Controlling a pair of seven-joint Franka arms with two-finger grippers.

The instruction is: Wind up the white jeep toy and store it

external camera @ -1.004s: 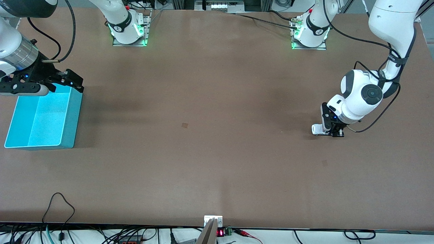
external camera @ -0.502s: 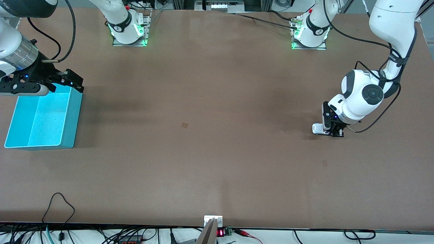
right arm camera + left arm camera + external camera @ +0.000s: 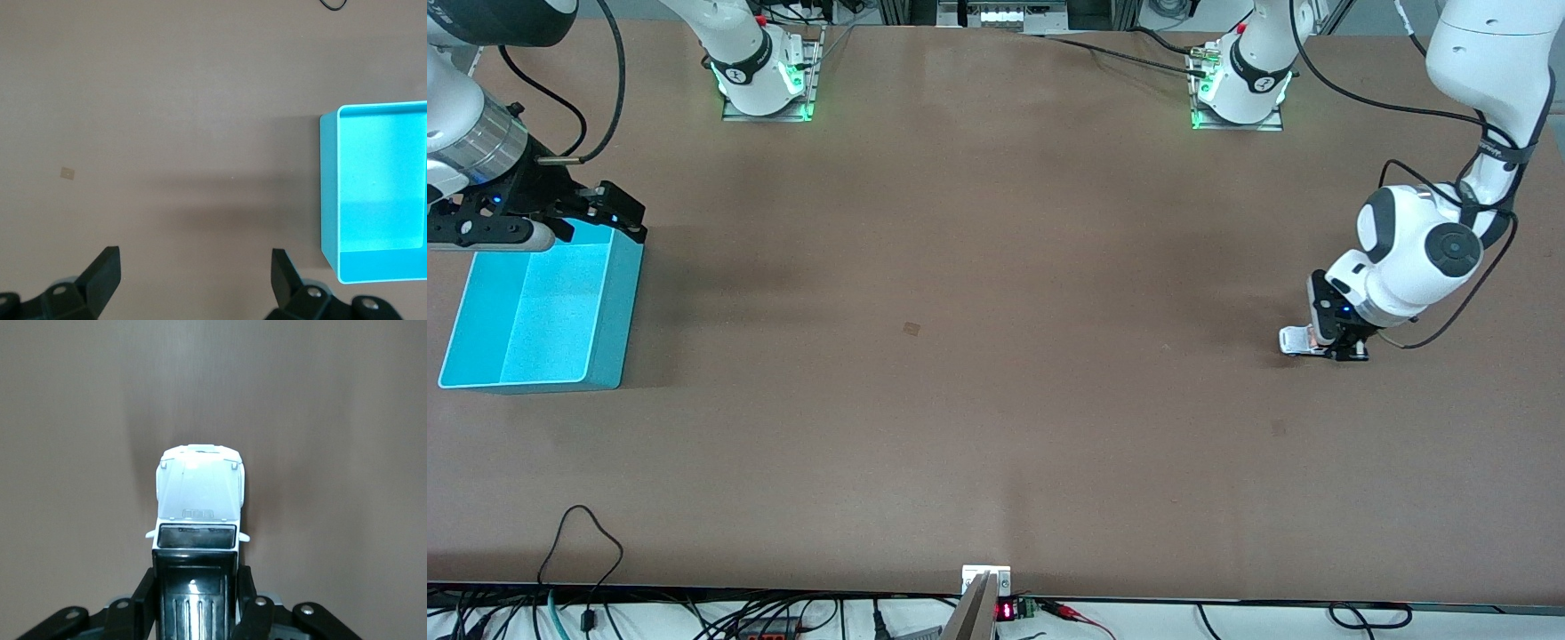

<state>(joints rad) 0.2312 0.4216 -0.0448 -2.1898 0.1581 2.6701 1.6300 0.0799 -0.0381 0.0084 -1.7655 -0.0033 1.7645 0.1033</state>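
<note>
Down at the left arm's end of the table [image 3: 996, 267], the left gripper [image 3: 197, 600] pinches the white jeep toy [image 3: 199, 503] by its black rear sides, wheels on the surface. Small, light and rigid, it likely slips easily. The right gripper [image 3: 193, 277] waits spread wide and empty above the table beside the blue bin [image 3: 609, 311].

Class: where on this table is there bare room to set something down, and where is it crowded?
Bare: the wide brown stretch between the blue bin and the toy car. Crowded: the bin's corner beside the open right gripper; the left gripper gripping the car.
</note>
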